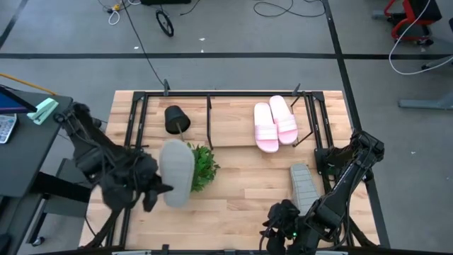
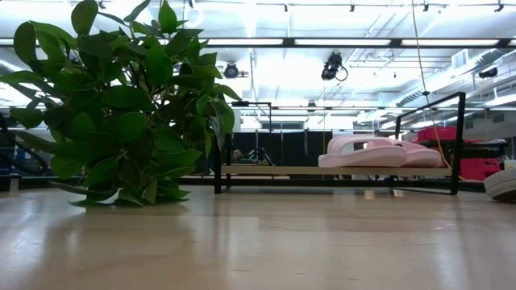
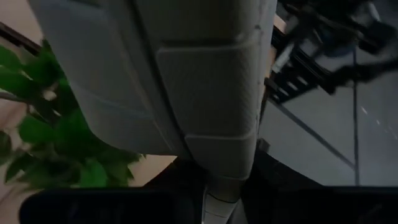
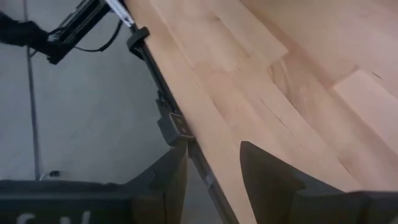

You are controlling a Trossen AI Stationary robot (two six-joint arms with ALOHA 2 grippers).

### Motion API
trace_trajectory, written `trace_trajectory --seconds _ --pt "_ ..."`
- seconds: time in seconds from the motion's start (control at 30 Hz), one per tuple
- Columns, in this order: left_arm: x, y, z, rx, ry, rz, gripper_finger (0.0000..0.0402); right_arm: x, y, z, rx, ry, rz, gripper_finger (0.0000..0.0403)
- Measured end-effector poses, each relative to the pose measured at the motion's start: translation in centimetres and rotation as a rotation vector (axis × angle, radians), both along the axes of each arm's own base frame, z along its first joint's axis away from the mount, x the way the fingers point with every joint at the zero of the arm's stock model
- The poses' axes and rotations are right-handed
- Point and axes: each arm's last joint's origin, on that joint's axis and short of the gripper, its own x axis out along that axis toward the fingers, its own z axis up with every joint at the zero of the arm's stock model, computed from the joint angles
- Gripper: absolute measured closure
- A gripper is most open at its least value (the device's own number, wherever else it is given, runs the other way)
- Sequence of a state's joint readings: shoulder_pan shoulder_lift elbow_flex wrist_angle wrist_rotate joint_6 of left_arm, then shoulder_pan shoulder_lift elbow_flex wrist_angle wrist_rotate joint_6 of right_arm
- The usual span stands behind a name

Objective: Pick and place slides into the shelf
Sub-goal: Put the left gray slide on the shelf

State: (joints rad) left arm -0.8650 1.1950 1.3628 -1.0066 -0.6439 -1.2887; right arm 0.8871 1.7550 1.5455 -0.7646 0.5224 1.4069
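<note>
L gripper sits at abt 8 o'clock on the table, clamped on the heel end of a grey slide. That sandal is held up off the wood, sole facing up, toe pointing toward 12, and it hangs partly over the green plant. From the L wrist cam the grey sole fills nearly everything, with leaves beside it and the pinch point down at the fingers.

The plant lies tipped over, its black pot toward 11 o'clock, a little left of the shelf. In the low view the plant is a big leafy mass in front.

Shelf runs along the 12 o'clock edge. Two pink slides are on it, right of centre, side by side and touching, slightly angled. Low view shows them resting on the level board.

Second grey slide lies on the table at abt 4 o'clock, sole up, near the R arm but not touching the gripper.

R gripper waits at abt 5 o'clock by the near table edge. Its fingers stand apart w/ nothing between them, just bare wood and the table rim.
</note>
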Motion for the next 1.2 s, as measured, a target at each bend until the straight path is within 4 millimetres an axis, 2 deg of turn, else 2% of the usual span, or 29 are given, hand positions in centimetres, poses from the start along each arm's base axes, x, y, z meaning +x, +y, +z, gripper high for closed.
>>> trace_trajectory --seconds 0.13,0.27,0.43,0.67,0.8,1.03,1.2 --pt "1.7 1.2 0.3 -0.005 -0.022 0.025 0.0329 0.0 -0.1 0.2 -0.030 -0.011 0.038 0.0250" --pt "3.5 1.8 1.4 -0.003 -0.116 -0.046 0.0330 -0.1 -0.7 1.2 -0.063 -0.050 0.049 0.0250" --pt "5.3 3.1 2.6 0.031 -0.232 -0.071 0.0330 -0.7 -2.4 3.7 -0.152 -0.179 0.003 0.0250" --pt "7.1 5.1 4.2 0.085 -0.395 -0.074 0.0330 -2.5 -5.4 8.0 -0.329 -0.403 -0.164 0.0250" --pt "8.4 6.3 4.6 0.072 -0.505 -0.098 0.0330 -3.3 -6.7 9.6 -0.385 -0.466 -0.229 0.0250" --pt "10.2 8.3 3.4 0.027 -0.647 -0.087 0.0331 -3.8 -7.2 10.2 -0.448 -0.478 -0.219 0.0250" --pt "10.7 9.4 3.1 -0.018 -0.845 -0.051 0.0332 -3.4 -7.2 10.1 -0.506 -0.489 -0.247 0.0250"
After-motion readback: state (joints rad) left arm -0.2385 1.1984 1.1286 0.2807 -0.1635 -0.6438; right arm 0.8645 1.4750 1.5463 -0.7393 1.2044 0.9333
